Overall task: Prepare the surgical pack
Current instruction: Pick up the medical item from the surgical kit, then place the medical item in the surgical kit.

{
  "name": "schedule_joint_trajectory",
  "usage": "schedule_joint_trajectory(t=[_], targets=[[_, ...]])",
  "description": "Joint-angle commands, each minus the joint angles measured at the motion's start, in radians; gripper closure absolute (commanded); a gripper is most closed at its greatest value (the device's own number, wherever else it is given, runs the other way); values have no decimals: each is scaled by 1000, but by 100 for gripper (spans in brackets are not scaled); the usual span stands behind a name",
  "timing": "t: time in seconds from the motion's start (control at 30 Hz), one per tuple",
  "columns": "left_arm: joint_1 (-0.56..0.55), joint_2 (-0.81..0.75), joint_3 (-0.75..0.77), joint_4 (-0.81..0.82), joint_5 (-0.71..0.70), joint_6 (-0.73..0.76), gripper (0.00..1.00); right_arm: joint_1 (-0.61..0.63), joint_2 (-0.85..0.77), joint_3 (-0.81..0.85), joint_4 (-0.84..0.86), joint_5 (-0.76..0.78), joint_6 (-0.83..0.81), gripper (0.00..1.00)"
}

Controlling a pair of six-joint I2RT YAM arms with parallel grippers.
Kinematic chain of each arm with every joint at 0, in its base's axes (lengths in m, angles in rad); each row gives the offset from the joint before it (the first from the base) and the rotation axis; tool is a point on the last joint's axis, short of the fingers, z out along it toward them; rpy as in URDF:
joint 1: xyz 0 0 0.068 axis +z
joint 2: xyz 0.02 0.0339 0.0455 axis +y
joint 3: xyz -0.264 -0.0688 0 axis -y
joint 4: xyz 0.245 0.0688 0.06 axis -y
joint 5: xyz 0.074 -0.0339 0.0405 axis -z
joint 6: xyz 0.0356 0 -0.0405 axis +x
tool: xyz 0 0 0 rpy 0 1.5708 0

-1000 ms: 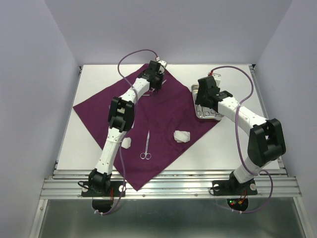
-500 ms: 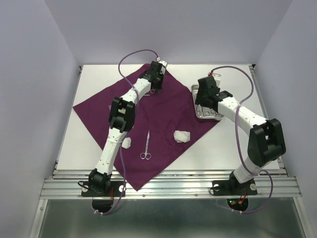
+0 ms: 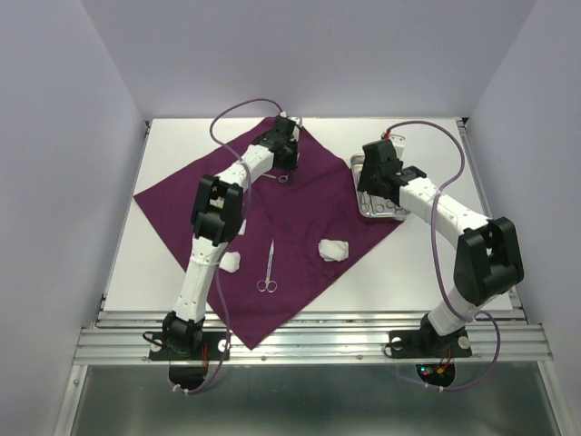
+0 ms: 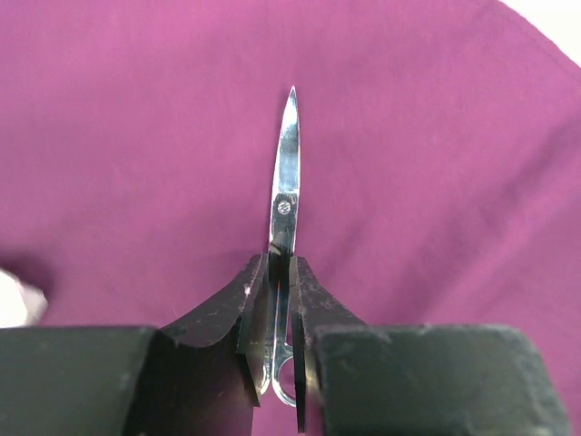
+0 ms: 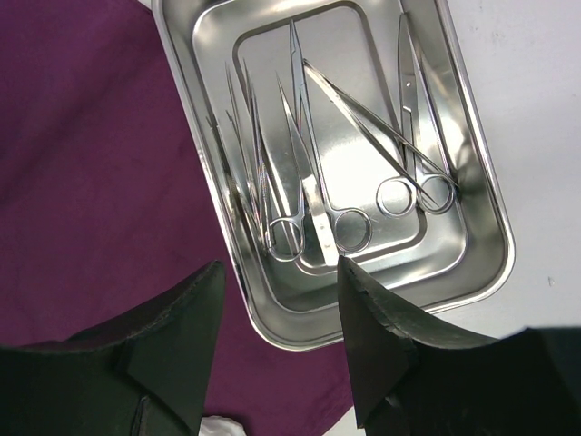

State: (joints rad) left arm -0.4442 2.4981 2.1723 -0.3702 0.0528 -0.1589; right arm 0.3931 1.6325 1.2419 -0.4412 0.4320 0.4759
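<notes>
A big purple cloth [image 3: 182,204] lies diamond-wise on the white table [image 3: 172,154], one corner towards the arms. At the cloth's 12 o'clock corner the left hand [image 4: 281,277] has nipped in tight on a pair of silver scissors [image 4: 287,173]. Its fingers pinch the shanks just behind the pivot screw, the finger rings are tucked back between them, and the closed blades point straight out over the purple. I can't tell whether the tip touches the cloth.

Over at about 3 o'clock sits the small steel tray [image 5: 363,54]. It straddles the cloth's edge there, with purple along one long side and bare table along the other. Several scissor-like instruments [image 5: 300,182] lie in it, roughly side by side, a couple crossing, rings towards the wrist camera. The right hand [image 5: 280,265] hangs above the tray's near end with its fingers spread well apart and nothing between them.

Nearer the arms, around 6 o'clock on the cloth, another pair of scissors [image 3: 269,266] lies flat, with its rings towards the arm bases. One white gauze wad [image 3: 332,248] rests at its 3 o'clock. A second wad [image 3: 232,262] is at its 9 o'clock, close against the left arm.
</notes>
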Motion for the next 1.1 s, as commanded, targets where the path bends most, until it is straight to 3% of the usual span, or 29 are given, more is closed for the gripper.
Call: schedule_joint_trajectory(t=[0.0, 0.6, 0.87, 1.07], targets=[[-7, -177, -109, 60, -14, -85, 100, 3, -26, 7, 38, 2, 7, 42], [-42, -376, -356, 70, -47, -180, 100, 3, -52, -19, 76, -18, -2, 42], [-149, -482, -525, 71, -228, -353, 100, 3, -48, -55, 124, -65, -7, 42], [-223, -516, -634, 139, -222, -462, 100, 3, -51, -47, 119, -73, 6, 42]])
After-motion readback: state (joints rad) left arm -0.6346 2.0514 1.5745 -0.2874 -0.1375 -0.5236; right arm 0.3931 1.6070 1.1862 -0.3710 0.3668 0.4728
